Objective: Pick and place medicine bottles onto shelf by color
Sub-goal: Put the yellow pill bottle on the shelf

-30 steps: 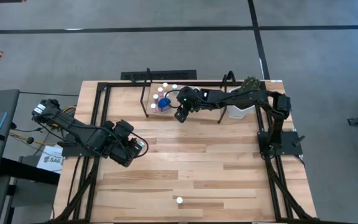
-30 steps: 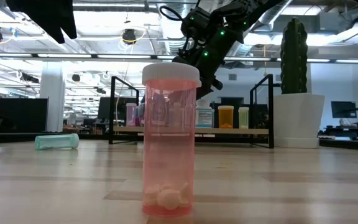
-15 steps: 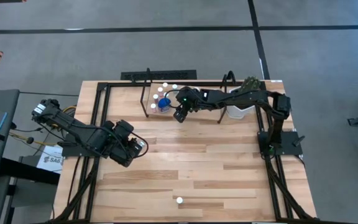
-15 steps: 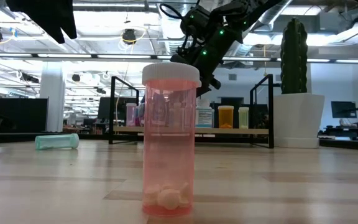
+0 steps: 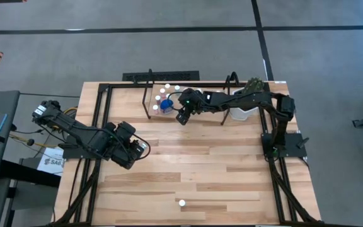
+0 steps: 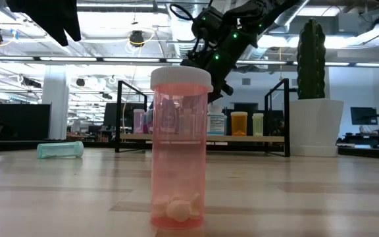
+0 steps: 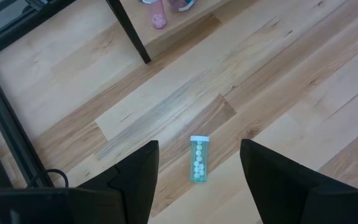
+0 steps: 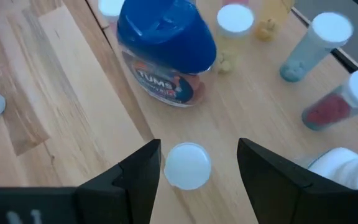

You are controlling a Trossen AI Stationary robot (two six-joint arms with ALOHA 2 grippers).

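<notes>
Placement is the step I judge to be in hand: my right tool hangs over the shelf with its fingers spread, and a white-capped bottle stands between them just beside the big blue bottle. To do this well I should lift straight up, so neither finger clips that cap or nudges the blue bottle, and check that the bottle belongs with its neighbours by colour. My left tool waits released, well away from the shelf, over a teal bottle lying on its side on the bench; I should line the fingers across its body, not along it, before closing. A pink bottle stands alone on the bench, far from the shelf on the near side. Whether my right fingers touch the capped bottle I cannot tell, and its colour is hidden under the cap; the pink bottle blocks several bottles on the shelf in the low view.
</notes>
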